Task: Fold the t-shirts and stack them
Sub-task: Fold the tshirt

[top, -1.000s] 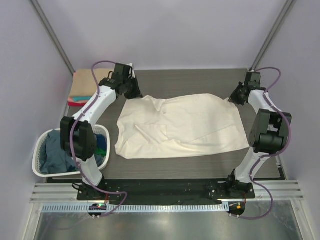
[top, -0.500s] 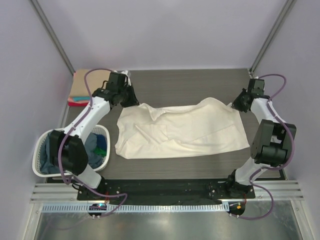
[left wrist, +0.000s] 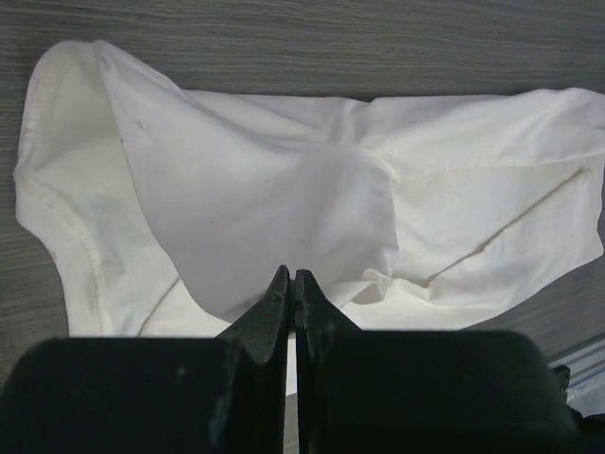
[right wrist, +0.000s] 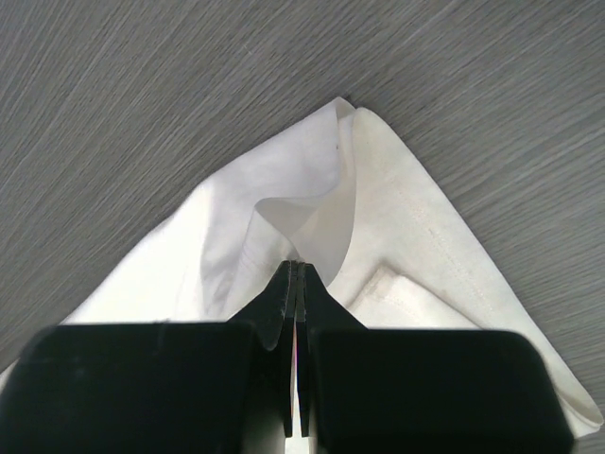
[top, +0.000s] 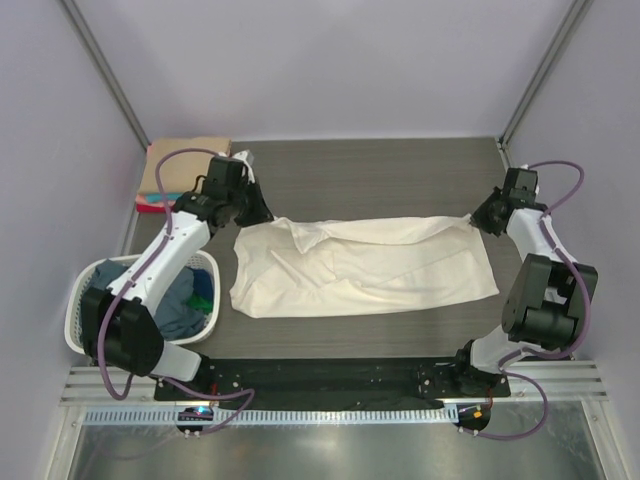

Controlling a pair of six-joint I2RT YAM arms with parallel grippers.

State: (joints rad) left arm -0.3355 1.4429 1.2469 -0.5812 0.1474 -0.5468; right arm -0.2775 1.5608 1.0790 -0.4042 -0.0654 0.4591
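The large cream-white t-shirt (top: 360,265) lies across the middle of the dark table, its far edge folded toward the near side. My left gripper (top: 258,215) is shut on the shirt's far left corner, where the cloth (left wrist: 265,199) hangs from the jaws (left wrist: 291,276). My right gripper (top: 478,217) is shut on the far right corner; the cloth (right wrist: 312,213) is pinched in it (right wrist: 297,267). A dusty-blue shirt (top: 175,305) and a green one (top: 204,291) lie in the basket. A tan shirt (top: 180,160) lies folded at the far left on a red and teal one (top: 150,203).
A white slatted laundry basket (top: 82,300) stands at the table's left near edge beside the left arm. The folded stack sits at the far left corner. Bare dark table (top: 380,170) shows beyond the shirt and at the near edge.
Both grippers have moved toward the near side, pulling the shirt's far edge over the rest. The shirt now looks narrower front to back.
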